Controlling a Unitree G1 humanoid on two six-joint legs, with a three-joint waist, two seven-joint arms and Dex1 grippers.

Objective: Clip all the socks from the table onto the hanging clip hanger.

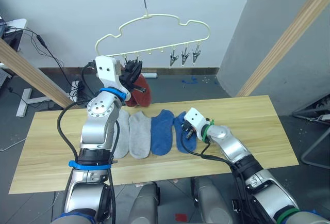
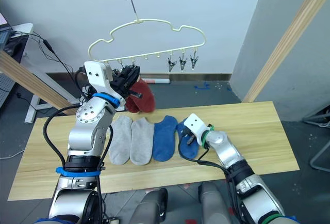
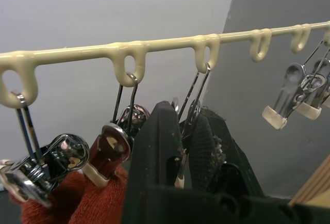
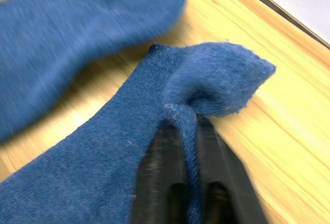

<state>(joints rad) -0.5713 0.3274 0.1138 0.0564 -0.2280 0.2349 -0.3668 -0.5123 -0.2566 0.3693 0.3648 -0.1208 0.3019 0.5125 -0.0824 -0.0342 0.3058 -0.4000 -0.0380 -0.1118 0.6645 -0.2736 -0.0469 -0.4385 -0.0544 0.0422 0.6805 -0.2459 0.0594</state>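
The pale yellow clip hanger (image 1: 154, 25) hangs above the far edge of the table (image 1: 247, 126). Brick-red sock fabric (image 1: 142, 92) dangles from clips at its left part. My left gripper (image 1: 133, 69) is raised there, its black fingers (image 3: 160, 152) pressed shut on a metal clip (image 3: 192, 113) beside the red sock (image 3: 87, 203). On the table lie two grey socks (image 1: 131, 133) and two blue socks. My right gripper (image 4: 188, 126) is shut on a pinched fold of the rightmost blue sock (image 4: 103, 146), low on the wood; the other blue sock (image 1: 163, 131) lies just to its left.
Three free clips (image 1: 184, 56) hang at the hanger's right end. Thick wooden poles slant at the right (image 1: 289, 33) and left (image 1: 31, 74). Cables and a stand lie on the floor at the back left (image 1: 31, 95).
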